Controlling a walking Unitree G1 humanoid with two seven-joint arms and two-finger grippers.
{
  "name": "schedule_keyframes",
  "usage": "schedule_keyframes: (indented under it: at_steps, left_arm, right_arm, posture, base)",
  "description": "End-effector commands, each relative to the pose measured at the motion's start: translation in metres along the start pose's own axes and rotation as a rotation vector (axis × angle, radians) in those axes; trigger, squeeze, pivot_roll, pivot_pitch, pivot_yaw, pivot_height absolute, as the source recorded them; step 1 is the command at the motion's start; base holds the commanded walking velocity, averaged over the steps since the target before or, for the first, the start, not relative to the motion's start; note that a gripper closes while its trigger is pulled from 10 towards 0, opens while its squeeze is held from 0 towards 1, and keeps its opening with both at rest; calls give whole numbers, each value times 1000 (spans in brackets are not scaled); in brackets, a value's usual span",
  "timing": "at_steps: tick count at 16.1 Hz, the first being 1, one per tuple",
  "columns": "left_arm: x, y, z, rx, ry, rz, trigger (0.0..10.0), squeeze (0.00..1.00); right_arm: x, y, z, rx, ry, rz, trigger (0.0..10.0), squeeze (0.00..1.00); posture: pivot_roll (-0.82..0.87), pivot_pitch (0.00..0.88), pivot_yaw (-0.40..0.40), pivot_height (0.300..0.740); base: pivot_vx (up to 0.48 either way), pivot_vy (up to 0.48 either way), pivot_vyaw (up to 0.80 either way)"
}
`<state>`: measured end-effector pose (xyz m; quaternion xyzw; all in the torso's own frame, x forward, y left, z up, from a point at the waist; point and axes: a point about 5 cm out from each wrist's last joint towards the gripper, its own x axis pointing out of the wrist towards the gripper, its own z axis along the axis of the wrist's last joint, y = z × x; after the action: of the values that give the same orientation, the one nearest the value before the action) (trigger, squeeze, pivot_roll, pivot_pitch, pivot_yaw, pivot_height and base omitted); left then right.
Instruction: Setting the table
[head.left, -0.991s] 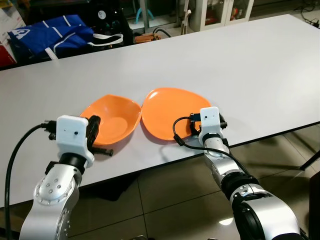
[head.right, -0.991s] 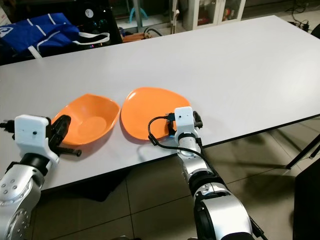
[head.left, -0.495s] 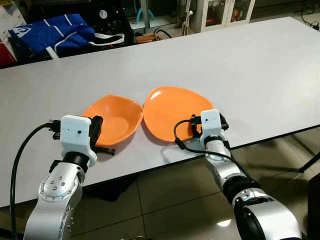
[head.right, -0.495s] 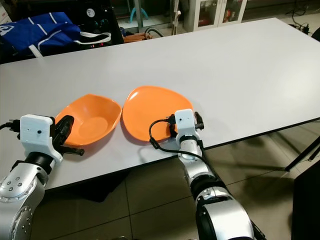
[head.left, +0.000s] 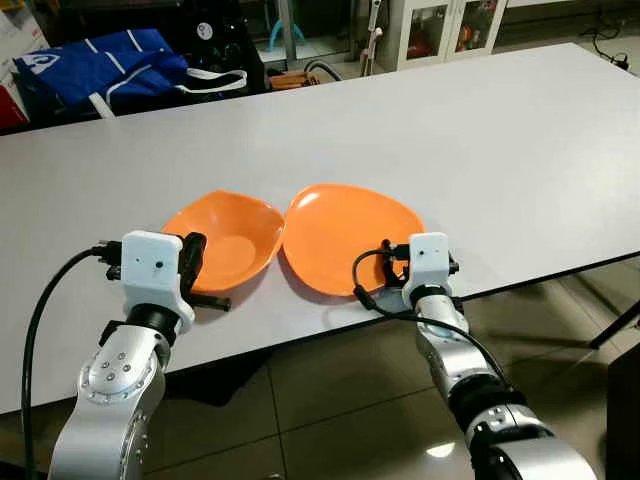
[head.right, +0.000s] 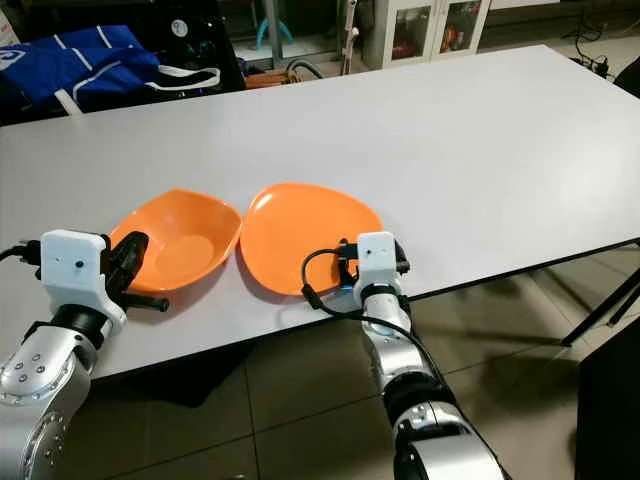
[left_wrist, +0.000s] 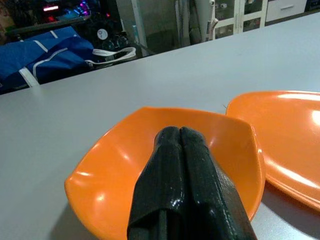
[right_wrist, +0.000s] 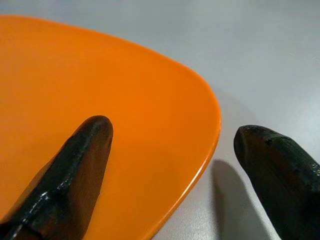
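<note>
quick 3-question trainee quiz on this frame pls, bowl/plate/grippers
1. True or false: the orange bowl sits to the robot's right of the orange plate.
2. Which gripper has its fingers spread either side of the plate's rim? A) left gripper B) right gripper C) neither
3. Fill in: the left gripper's fingers are pressed ____, pointing over the bowl.

Key: 1 false, the bowl lies to the plate's left on the white table. 2 B. 3 together.
</note>
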<state>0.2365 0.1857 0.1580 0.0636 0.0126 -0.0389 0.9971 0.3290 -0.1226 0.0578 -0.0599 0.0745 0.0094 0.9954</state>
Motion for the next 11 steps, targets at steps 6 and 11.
schedule_keyframes:
  at_steps: [6, 11]
  left_arm:
    - [4, -1, -2, 1, 8, -5, 10000, 0]
    - [5, -1, -3, -5, 7, -2, 10000, 0]
  right_arm:
    - [-29, -17, -28, 3, 138, 13, 10000, 0]
    - [-38, -18, -21, -10, 130, 39, 10000, 0]
  posture:
    - [-68, 53, 95, 740]
    - [-75, 50, 92, 740]
  base:
    - [0, 0, 0]
    - [0, 0, 0]
